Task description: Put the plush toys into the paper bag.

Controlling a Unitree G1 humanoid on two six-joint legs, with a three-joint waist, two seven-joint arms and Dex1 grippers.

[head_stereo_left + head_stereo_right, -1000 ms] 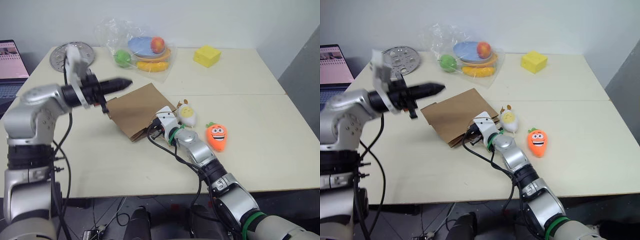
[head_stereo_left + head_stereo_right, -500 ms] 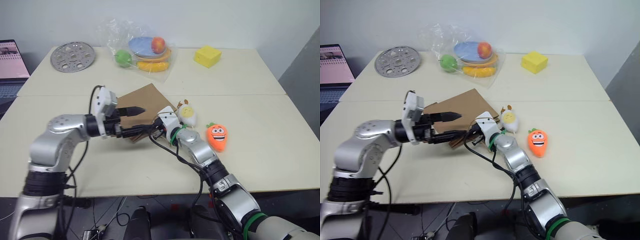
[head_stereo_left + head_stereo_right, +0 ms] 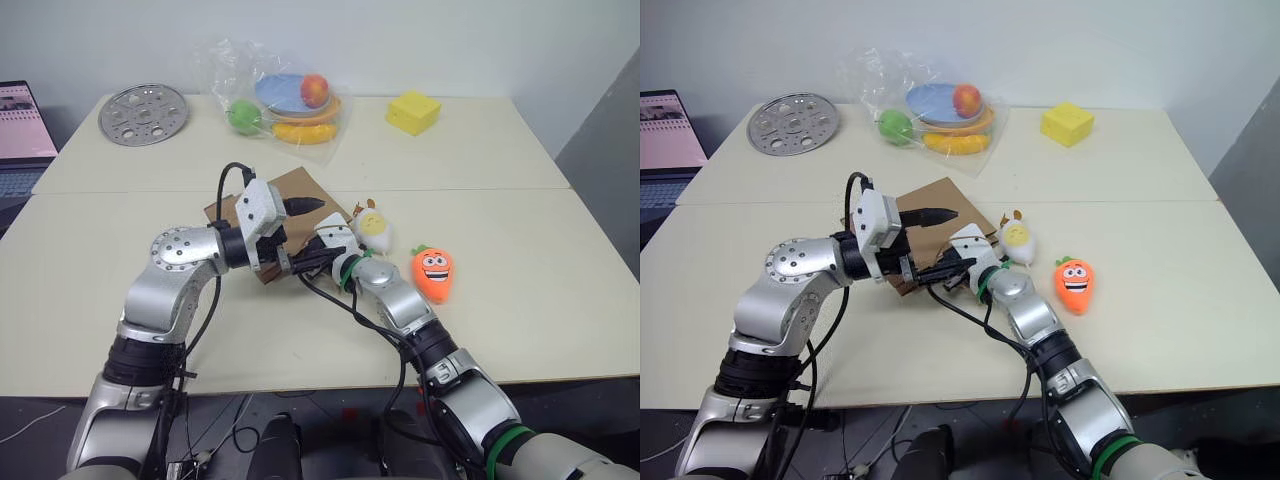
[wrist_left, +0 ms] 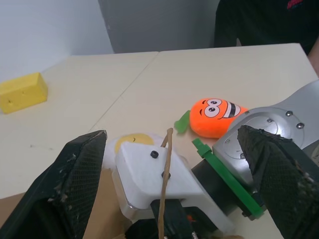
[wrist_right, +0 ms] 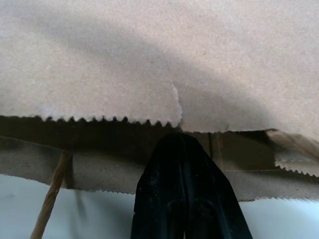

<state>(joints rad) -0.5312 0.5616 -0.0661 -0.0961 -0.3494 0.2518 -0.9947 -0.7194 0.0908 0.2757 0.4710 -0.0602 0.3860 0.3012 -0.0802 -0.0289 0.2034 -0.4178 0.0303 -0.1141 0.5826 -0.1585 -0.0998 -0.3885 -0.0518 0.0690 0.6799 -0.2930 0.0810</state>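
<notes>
The paper bag lies flat near the middle of the desk, its serrated mouth facing the front edge; both plush toys are outside it. The egg-like chick sits just beside the bag's right corner, and the orange carrot lies a little further toward the right edge. At the back edge a clear plastic bag holds a blue plate and shiny fruit; a yellow foam cube stands near the back right and a perforated metal disc near the back left.

Much of the bag is covered by the two arms, and the chick is partly hidden behind the right wrist. Whether the bag's mouth is lifted open cannot be told from the head views.

The right gripper points forward and left, its jaws pressed together at the bag's mouth edge. The left gripper reaches level across the bag toward the right one, jaws spread wide and holding nothing, one finger over the bag, the other just by the right wrist.
</notes>
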